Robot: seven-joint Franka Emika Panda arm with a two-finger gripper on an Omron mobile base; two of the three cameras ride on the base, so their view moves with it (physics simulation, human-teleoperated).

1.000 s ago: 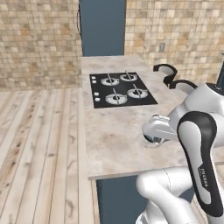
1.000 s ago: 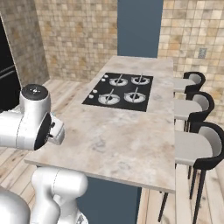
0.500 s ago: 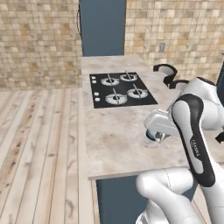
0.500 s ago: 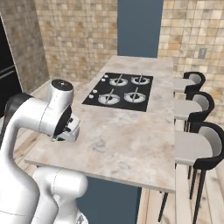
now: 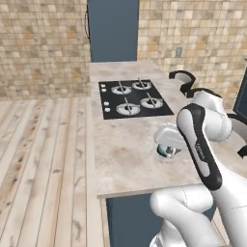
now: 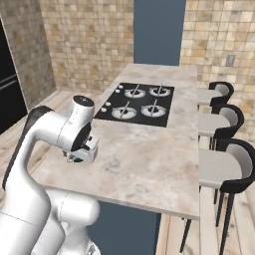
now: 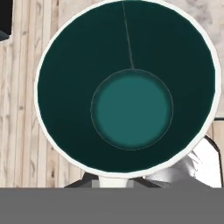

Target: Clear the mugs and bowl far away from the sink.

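Observation:
My gripper (image 5: 168,147) is shut on a teal mug (image 5: 169,151) with a silvery body, held just above the beige marble counter (image 5: 125,144) near its front left part. The hand view looks straight down into the mug (image 7: 131,109), showing its dark teal inside, lighter round bottom and white rim. In the right base view the white hand with the gripper (image 6: 79,155) hangs low over the counter's near left corner (image 6: 60,174), and a bit of the mug shows beneath it. The bowl and the sink are out of view.
A black stovetop (image 5: 132,99) with several burners lies further back on the counter. Black stools (image 6: 226,167) line the counter's right side. Wooden floor (image 5: 43,159) runs along the left, and tiled walls stand behind.
The arm's upper links have swung forward over the counter. The hand, still shut on the teal mug, has stayed low and moved further over the counter.

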